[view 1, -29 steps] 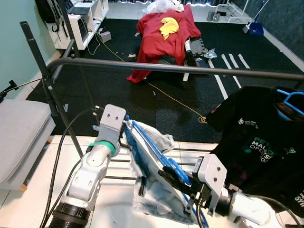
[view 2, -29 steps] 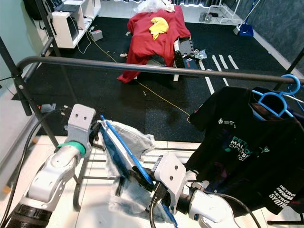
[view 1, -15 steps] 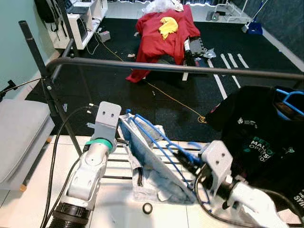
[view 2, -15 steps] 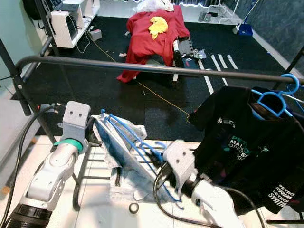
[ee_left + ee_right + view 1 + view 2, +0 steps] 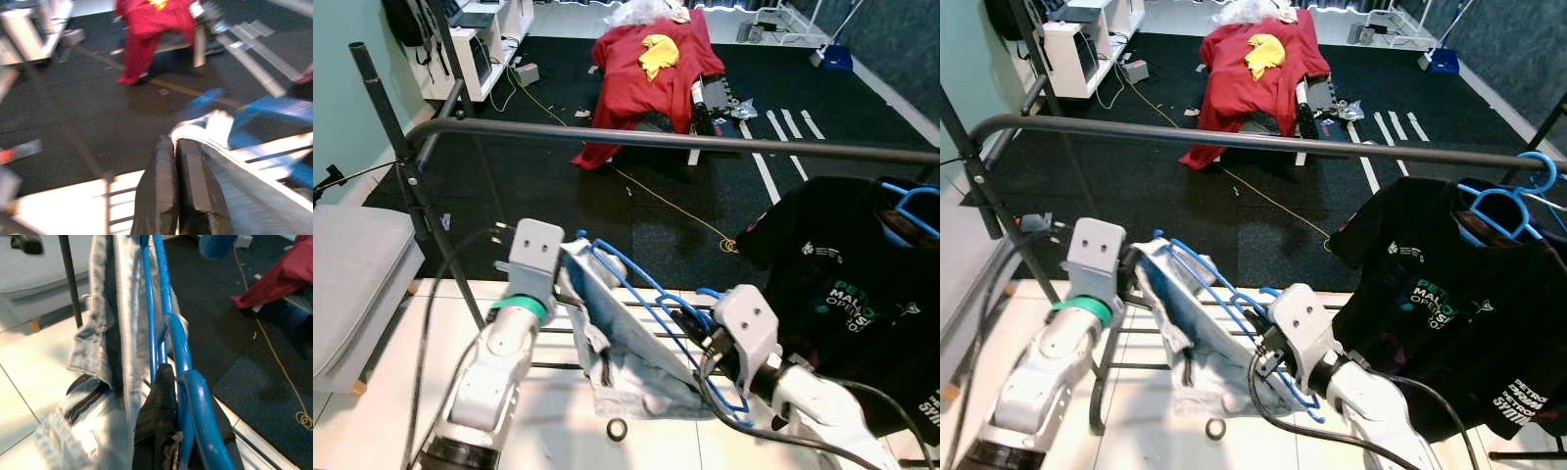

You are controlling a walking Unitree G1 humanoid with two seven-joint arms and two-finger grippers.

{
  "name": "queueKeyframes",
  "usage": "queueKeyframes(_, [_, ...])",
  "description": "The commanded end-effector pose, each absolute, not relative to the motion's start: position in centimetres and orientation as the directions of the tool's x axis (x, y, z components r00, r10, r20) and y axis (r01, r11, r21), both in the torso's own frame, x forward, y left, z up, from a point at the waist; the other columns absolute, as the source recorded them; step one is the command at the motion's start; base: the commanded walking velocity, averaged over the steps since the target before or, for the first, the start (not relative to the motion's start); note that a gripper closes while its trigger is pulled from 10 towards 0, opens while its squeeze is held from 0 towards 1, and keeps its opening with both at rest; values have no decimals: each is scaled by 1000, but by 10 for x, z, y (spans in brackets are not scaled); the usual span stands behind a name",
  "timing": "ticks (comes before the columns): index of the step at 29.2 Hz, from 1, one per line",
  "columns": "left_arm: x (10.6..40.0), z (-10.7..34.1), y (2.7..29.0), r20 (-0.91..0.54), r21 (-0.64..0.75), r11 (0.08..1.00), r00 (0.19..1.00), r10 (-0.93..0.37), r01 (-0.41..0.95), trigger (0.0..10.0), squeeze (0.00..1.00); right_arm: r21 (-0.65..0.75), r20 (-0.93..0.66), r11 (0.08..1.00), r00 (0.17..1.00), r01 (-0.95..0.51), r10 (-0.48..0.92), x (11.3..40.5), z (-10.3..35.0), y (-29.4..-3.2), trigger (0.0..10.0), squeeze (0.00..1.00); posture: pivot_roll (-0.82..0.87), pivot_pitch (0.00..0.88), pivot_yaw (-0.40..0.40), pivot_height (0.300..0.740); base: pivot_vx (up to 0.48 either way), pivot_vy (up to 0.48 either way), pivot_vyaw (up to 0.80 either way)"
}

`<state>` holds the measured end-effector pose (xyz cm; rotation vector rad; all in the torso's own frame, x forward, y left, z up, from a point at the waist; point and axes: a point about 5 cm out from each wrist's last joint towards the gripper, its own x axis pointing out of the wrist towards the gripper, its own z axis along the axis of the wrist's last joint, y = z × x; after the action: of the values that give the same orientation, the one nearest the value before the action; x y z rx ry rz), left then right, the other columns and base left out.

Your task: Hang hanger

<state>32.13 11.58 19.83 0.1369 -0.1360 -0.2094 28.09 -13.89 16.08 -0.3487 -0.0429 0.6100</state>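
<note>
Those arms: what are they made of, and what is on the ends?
Silver, rounded shells with black cables looping alongside. The left arm has a green ring below a grey box with two small holes. Each pincer has two long black fingers.

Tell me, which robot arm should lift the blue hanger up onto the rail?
Probably the right. Its claw grips the blue hanger near the hook, which must go over the rail. The left claw just pinches the grey garment at the far end.
</note>
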Motion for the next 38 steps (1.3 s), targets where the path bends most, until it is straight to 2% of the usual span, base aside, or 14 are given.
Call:
queueKeyframes(1, [312,211,107,204,150,954,936,-285,258,0,0,-327,-120,774,836,-542,535,285,149,-141,0,0,-126,161,50,740,0,0,0])
queueKeyframes(6, [308,212,103,212,150,948,928,-308,280,0,0,-339,-137,739,808,-582,573,287,149,-135,0,0,-120,158,46,740,0,0,0])
queueKeyframes(10, [312,210,110,204,156,962,946,-252,223,0,0,-347,-160,671,746,-655,646,277,147,-129,0,0,-121,159,40,740,0,0,0])
queueKeyframes(14, [314,209,113,203,155,968,953,-225,195,0,0,-347,-171,657,734,-669,657,272,145,-129,0,0,-122,162,38,740,0,0,0])
queueKeyframes(18, [318,212,123,217,142,984,966,-138,109,0,0,-322,-215,635,707,-702,673,259,136,-132,0,0,-132,170,41,740,0,0,0])
queueKeyframes(24, [320,217,124,234,125,987,963,-132,104,0,0,-287,-268,597,661,-750,701,248,126,-132,0,0,-140,172,48,740,0,0,0])
queueKeyframes(31, [323,218,124,236,134,987,964,-120,90,0,0,-326,-235,577,656,-749,717,246,133,-128,0,0,-138,171,49,740,0,0,0])
queueKeyframes(38, [336,221,145,229,151,983,971,69,-106,0,0,-338,-191,524,602,-782,775,230,140,-123,0,0,-142,173,45,740,0,0,0])
